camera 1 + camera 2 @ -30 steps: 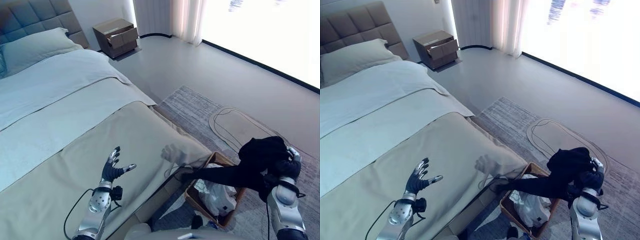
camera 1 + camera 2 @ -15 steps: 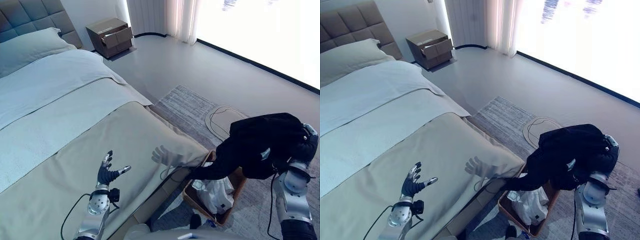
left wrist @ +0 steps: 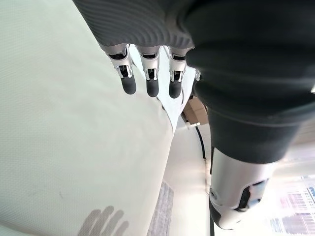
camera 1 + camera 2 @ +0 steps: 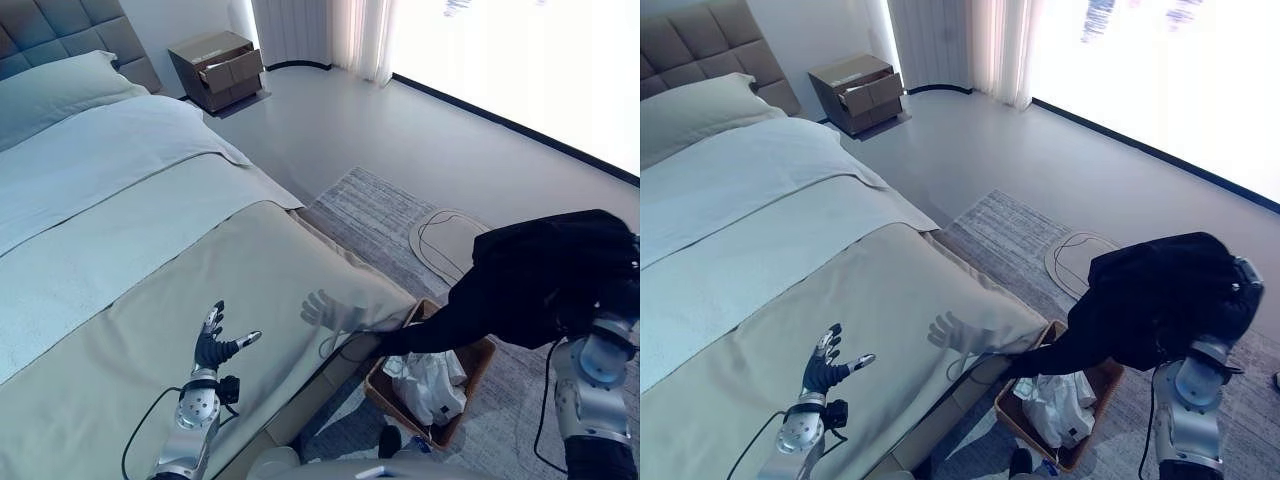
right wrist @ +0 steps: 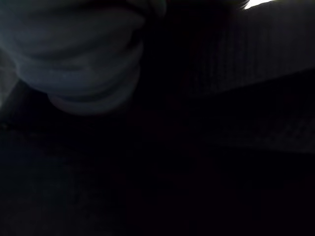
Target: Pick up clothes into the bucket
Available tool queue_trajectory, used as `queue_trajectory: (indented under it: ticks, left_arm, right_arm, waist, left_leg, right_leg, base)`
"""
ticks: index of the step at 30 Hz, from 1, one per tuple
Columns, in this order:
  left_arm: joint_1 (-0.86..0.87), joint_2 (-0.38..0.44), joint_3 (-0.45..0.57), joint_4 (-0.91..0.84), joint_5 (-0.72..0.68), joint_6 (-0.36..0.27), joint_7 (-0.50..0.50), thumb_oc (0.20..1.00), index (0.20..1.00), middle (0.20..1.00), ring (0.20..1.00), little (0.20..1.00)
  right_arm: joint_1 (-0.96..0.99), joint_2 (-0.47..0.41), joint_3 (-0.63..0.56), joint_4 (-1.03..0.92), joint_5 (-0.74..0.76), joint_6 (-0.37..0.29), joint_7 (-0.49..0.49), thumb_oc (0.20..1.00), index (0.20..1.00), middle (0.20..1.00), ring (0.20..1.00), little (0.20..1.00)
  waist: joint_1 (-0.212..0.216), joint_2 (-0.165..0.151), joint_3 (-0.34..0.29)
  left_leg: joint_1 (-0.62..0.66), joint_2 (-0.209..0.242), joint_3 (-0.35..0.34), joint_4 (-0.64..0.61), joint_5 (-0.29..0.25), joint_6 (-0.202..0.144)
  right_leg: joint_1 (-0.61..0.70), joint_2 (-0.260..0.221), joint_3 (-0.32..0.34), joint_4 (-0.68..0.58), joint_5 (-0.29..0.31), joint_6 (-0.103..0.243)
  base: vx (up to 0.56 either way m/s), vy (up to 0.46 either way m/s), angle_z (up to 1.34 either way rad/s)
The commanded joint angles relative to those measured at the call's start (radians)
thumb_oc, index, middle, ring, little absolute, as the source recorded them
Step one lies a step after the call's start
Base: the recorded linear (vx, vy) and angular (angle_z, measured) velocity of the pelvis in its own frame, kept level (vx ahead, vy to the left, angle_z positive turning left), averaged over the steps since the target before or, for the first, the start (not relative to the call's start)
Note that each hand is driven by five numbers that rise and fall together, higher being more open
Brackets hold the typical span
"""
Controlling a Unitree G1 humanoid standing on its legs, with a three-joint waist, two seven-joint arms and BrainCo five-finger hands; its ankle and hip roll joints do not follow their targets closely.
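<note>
1. The right hand (image 4: 1238,290) is buried in the black garment (image 4: 1145,300); it grips the cloth.
2. The garment is held above the basket (image 4: 1092,432), its sleeve trailing diagonally down toward the bed (image 4: 150,250).
3. The left hand (image 4: 215,342) is spread open over the bed.

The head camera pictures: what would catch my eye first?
A black garment hangs from the raised right hand above a basket of white clothes on the rug beside the bed. The left hand, fingers spread, hovers over the beige bedcover.
</note>
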Motion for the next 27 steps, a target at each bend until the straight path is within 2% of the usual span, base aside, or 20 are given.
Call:
queue_trajectory:
  ticks: [1,21,27]
  left_arm:
    - [-0.055,0.030,0.033,-0.018,0.034,-0.057,0.021,1.000,1.000,1.000,1.000,1.000]
    - [-0.061,0.025,0.025,-0.022,0.011,-0.055,0.017,1.000,1.000,1.000,1.000,1.000]
    - [-0.065,0.028,0.019,-0.019,-0.005,-0.054,0.012,1.000,1.000,1.000,1.000,1.000]
  right_arm:
    - [-0.110,-0.040,-0.072,-0.113,0.021,-0.101,-0.003,0.200,0.200,0.200,0.200,0.200]
    - [-0.170,-0.029,-0.056,-0.175,0.071,-0.124,0.007,0.200,0.200,0.200,0.200,0.200]
    - [-0.236,-0.101,-0.072,-0.190,0.094,-0.140,0.005,0.200,0.200,0.200,0.200,0.200]
  waist:
    - [-0.007,-0.056,-0.013]
    - [0.000,-0.063,-0.010]
    - [0.005,-0.066,-0.017]
  left_leg:
    - [-0.001,0.048,-0.020,0.063,-0.049,-0.023]
    - [-0.003,0.046,-0.028,0.065,-0.050,-0.021]
    - [0.003,0.046,-0.028,0.061,-0.051,-0.022]
  right_leg:
    - [0.020,-0.046,-0.003,0.025,0.017,0.046]
    - [0.020,-0.044,-0.007,0.028,0.015,0.044]
    - [0.023,-0.044,-0.006,0.028,0.015,0.044]
  base:
    - [0.00,0.000,0.00]
    - [0.00,0.000,0.00]
    - [0.00,0.000,0.00]
